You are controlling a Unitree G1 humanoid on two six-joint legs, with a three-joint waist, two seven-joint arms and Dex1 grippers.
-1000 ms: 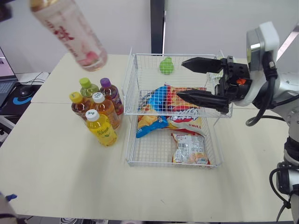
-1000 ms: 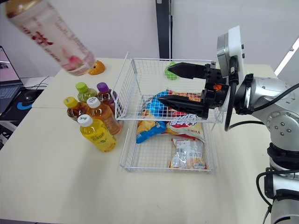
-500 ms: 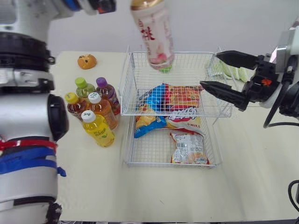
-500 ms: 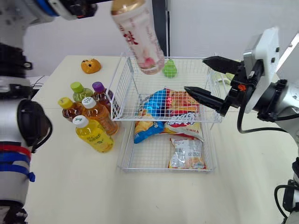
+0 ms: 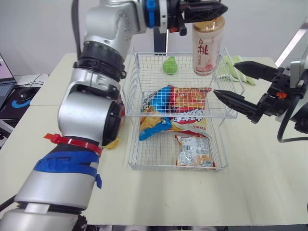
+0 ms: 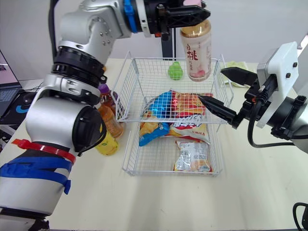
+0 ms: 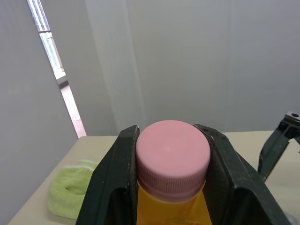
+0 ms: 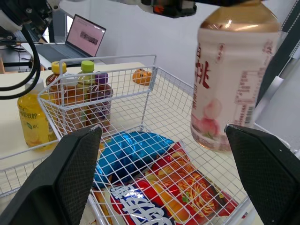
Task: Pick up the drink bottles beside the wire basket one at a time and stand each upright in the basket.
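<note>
One peach drink bottle (image 5: 207, 45) is pinched by its pink cap (image 7: 172, 154) in the left gripper (image 5: 211, 9) and hung upright over the far right corner of the wire basket (image 5: 132, 86); at least four more bottles (image 8: 56, 75) are counted beside it. Were it released onto the lumpy snack bags (image 5: 185, 103), at least three, it could be toppled, or knocked by the right gripper's (image 5: 226, 78) spread fingers close by.

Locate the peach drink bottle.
In the left eye view the peach drink bottle hangs upright from the left gripper, clamped by its cap, over the back right corner of the wire basket, right of the green toy.
</note>
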